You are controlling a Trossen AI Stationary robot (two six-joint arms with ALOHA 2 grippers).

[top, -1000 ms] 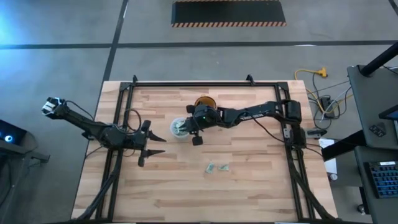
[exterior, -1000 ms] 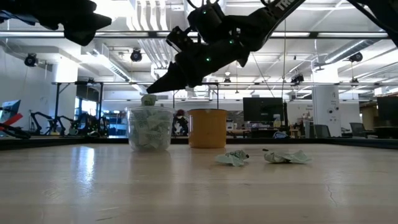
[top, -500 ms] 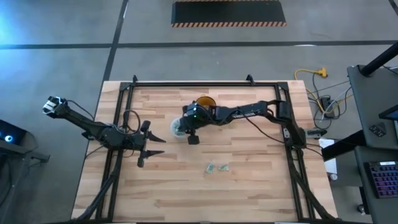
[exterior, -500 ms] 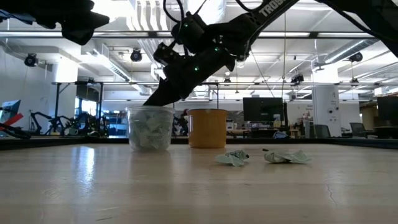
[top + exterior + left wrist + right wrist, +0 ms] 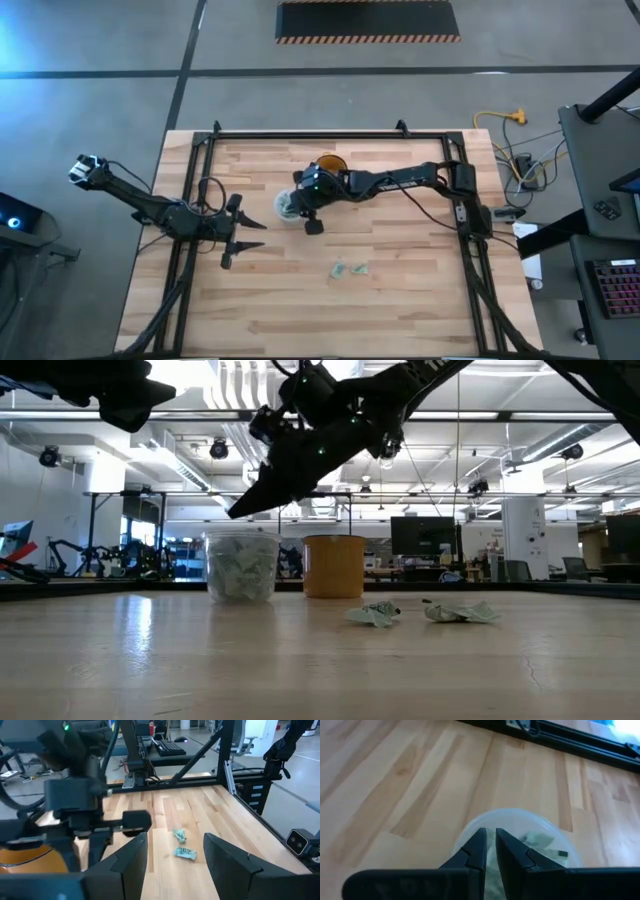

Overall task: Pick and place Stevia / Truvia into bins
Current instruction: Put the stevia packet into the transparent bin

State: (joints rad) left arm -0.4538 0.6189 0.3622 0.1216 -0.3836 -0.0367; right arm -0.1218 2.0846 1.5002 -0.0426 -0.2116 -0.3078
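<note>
Above translucent cup: right gripper, fingers nearly closed, empty. Low view alone: two sachets beside amber cup. Left gripper parked, spread.

The clear cup stands upright near the middle of the table, touching or just beside the amber cup. It is translucent whitish plastic, round, and filled most of its height with pale green and white sachets lying jumbled. Two more sachets lie loose on the bare wood, well apart from the cup and nearer the table's front edge. They sit just beside each other, crumpled rather than flat, in the low view.
</note>
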